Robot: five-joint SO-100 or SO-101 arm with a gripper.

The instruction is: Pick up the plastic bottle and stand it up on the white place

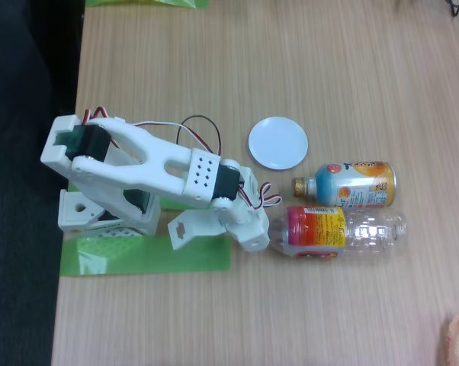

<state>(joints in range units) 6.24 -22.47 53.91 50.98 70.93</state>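
Both bottles look empty: plastic bottle (344,231) lying sideways on the table (214,61), white plate (277,142) bare. Gripper (266,232) sits over its cap end, can't tell if it's grabbing.

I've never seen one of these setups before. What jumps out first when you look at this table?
The white robot arm dominates the left of the fixed view, reaching right with its gripper over the cap end of a clear plastic bottle lying on its side. Just above it lies a shorter bottle with a blue and orange label, and a small round white plate sits bare further up the wooden table.
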